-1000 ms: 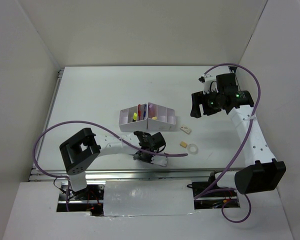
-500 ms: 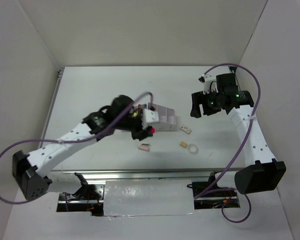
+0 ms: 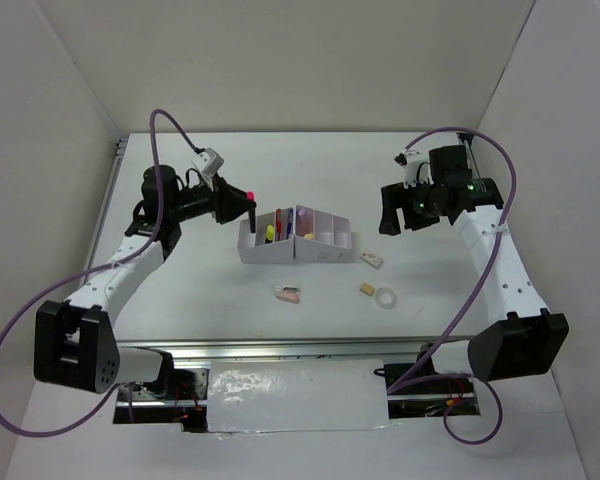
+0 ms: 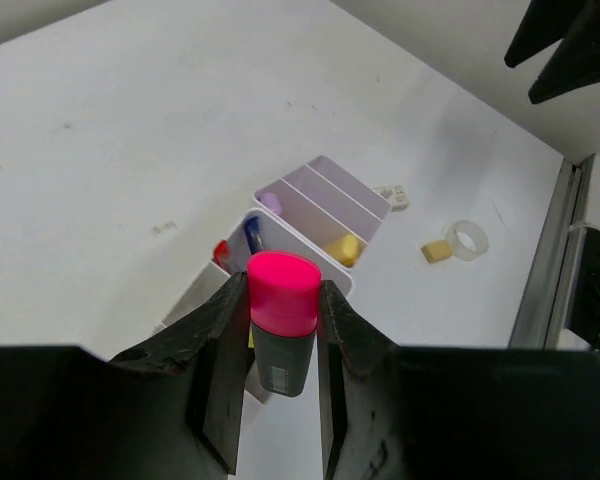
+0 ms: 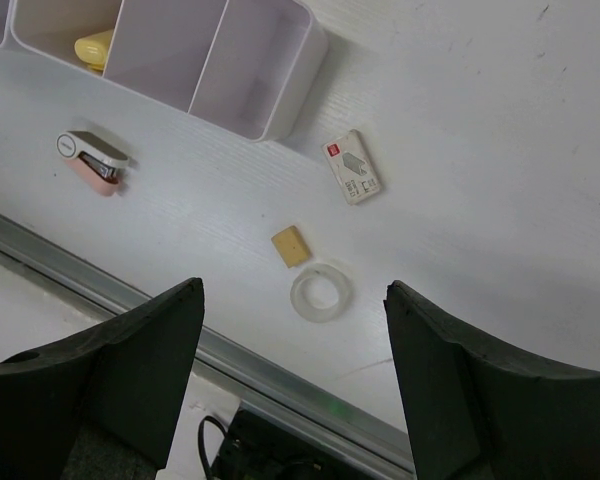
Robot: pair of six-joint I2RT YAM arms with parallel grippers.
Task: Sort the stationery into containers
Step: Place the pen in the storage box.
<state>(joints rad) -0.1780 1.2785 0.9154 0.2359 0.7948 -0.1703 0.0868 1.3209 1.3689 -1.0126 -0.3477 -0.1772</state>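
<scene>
My left gripper [image 3: 242, 203] is shut on a black-pink highlighter [image 4: 283, 322], pink cap outward, held above the table just left of the white organiser [image 3: 320, 252]. In the left wrist view the organiser [image 4: 302, 208] lies below and beyond the highlighter. Its compartments hold red, yellow, blue and purple items. My right gripper [image 3: 394, 212] is open and empty, high above the table to the right of the organiser. Under my right gripper [image 5: 294, 292] lie a clear tape ring [image 5: 321, 292], a tan eraser [image 5: 291, 246] and a cream labelled eraser [image 5: 352, 167].
A pink item [image 3: 287, 293] lies on the table in front of the organiser and also shows in the right wrist view [image 5: 95, 160]. The metal rail [image 3: 280, 350] marks the table's near edge. White walls close in the back and both sides.
My left arm rose from the table in front of the organiser with the highlighter and swung back to its left. The pink item came into view. The right arm stayed still.
</scene>
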